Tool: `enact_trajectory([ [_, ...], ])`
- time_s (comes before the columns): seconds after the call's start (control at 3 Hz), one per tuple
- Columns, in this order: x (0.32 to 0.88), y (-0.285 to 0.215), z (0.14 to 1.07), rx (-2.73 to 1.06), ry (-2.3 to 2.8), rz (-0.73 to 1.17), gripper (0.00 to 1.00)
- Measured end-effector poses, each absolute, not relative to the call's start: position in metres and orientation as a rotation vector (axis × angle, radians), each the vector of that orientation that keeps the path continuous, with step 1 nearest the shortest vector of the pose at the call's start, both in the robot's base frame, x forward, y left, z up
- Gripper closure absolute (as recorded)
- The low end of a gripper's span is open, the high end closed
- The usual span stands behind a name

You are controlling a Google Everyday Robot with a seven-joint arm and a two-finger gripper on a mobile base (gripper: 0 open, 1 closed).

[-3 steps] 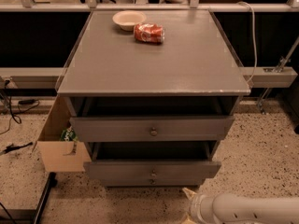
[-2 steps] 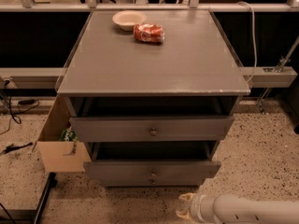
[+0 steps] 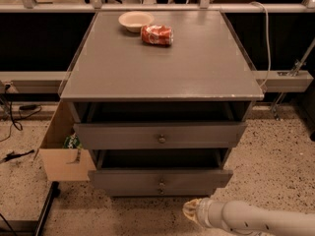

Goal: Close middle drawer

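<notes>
The grey cabinet [image 3: 162,73] shows three drawer fronts. The uppermost drawer [image 3: 123,135] stands pulled out, with a dark gap above its front. The middle drawer [image 3: 123,179] is also pulled out, its front a little forward of the one above, with a small round knob [image 3: 161,183] at centre. Only a thin strip of the lowest drawer [image 3: 138,192] shows beneath it. My gripper [image 3: 191,211] is at the end of the white arm [image 3: 256,220] at the bottom right. It is low, just in front of and below the middle drawer's right half, and apart from it.
A cream bowl [image 3: 136,20] and a red crushed can [image 3: 157,34] lie on the cabinet top at the back. An open cardboard box [image 3: 64,163] stands against the cabinet's left side. Cables [image 3: 15,117] lie on the speckled floor at the left. A dark base leg [image 3: 47,208] runs along the bottom left.
My arm has slid a little to the left and slightly forward, nearer the middle drawer's front. The drawers have not moved.
</notes>
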State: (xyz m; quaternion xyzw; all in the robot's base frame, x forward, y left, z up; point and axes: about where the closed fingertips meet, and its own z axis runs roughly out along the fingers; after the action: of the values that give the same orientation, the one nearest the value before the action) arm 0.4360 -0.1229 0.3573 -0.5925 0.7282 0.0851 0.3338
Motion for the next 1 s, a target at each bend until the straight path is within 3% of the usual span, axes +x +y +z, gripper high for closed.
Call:
enact_trajectory([
  [1.0, 0.481, -0.102, 0.358, -1.571, 1.821, 0.189, 1.00],
])
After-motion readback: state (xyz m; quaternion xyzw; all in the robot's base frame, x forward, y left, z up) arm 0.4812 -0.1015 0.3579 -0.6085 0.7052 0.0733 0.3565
